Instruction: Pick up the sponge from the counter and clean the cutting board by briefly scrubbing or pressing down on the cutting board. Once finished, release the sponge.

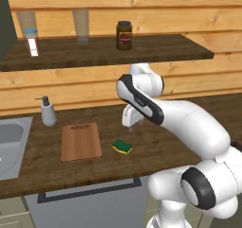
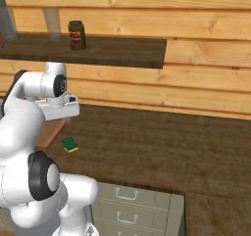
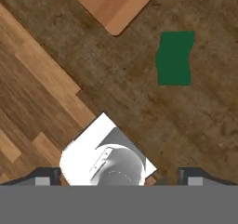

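Observation:
The sponge (image 1: 122, 146) lies flat on the dark wood counter (image 1: 156, 146), just right of the cutting board (image 1: 81, 141). From above it shows its dark green face (image 3: 175, 58), with the cutting board's rounded corner (image 3: 114, 4) to its upper left. In the right base view the sponge (image 2: 70, 144) sits beside the board's edge (image 2: 49, 132), which my arm partly hides. My gripper (image 1: 130, 126) hovers above the counter, in front of and slightly right of the sponge, pointing down. Its fingertips (image 3: 44, 176) stand wide apart, so the gripper (image 3: 120, 177) is open with nothing between them.
A soap dispenser (image 1: 47, 111) stands behind the board, and a steel sink (image 1: 9, 146) lies to the left. A wall shelf (image 1: 104, 52) above the counter carries a jar (image 1: 124, 35) and glasses. Drawers (image 2: 127, 200) sit below the counter's front edge.

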You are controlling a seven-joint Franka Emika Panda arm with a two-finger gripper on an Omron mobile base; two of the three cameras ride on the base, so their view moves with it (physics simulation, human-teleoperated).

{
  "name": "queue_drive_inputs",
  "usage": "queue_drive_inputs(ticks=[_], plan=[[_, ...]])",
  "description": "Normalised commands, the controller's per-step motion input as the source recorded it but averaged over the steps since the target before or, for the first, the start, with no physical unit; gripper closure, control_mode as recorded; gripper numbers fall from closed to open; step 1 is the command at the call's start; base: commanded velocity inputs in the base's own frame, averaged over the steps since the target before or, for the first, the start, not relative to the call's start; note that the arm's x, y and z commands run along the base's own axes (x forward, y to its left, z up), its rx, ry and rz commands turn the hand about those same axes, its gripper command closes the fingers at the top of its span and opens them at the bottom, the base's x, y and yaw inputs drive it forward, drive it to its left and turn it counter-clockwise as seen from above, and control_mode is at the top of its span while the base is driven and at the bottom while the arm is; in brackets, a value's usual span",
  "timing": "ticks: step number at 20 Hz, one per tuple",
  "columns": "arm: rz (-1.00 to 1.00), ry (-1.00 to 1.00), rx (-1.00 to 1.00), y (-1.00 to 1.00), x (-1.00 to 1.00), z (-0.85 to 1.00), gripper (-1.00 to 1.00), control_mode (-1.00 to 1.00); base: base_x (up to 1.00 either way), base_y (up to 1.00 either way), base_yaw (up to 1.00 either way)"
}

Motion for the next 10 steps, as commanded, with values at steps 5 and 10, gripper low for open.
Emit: queue_drive_inputs(ticks=[5, 10], plan=[[0.05, 0.01, -0.03, 0.06, 0.26, -0.59, -1.00, -1.00, 0.00, 0.00, 0.00], [0.01, -0.02, -0.07, 0.13, 0.37, -0.52, -1.00, -1.00, 0.00, 0.00, 0.00]])
